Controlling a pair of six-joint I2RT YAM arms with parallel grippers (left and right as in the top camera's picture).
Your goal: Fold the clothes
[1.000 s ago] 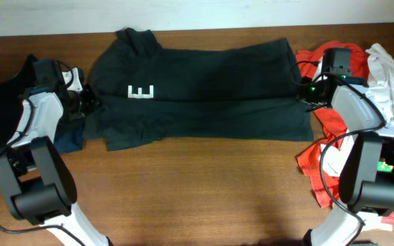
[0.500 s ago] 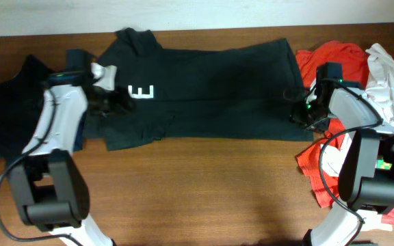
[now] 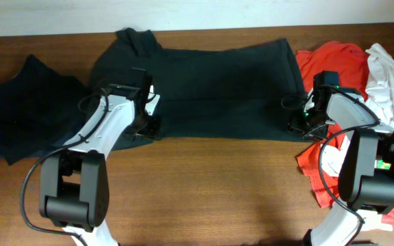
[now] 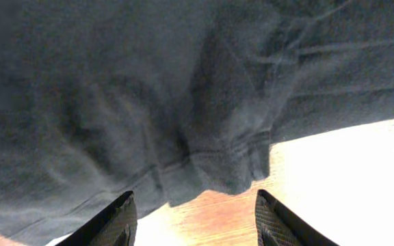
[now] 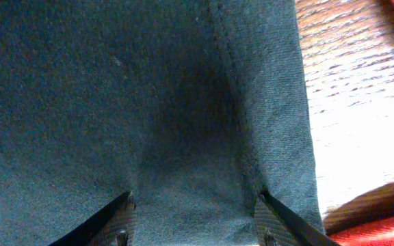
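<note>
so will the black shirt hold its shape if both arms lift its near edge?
Probably not: the black shirt lies limp and its hem bunches in the left wrist view, so it should sag between grips. Likely light, being thin knit. The weave looks matte, so the fingers shouldn't slip much.

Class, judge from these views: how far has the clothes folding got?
Done: the black shirt lies spread flat, a long crease hinting at one fold. In hand: the left end effector and right end effector, both open, sit over its near edge at either end, not yet gripping. Left: finishing this shirt, then the crumpled red shirt and white shirt. Whether the dark pile is folded is unclear.
</note>
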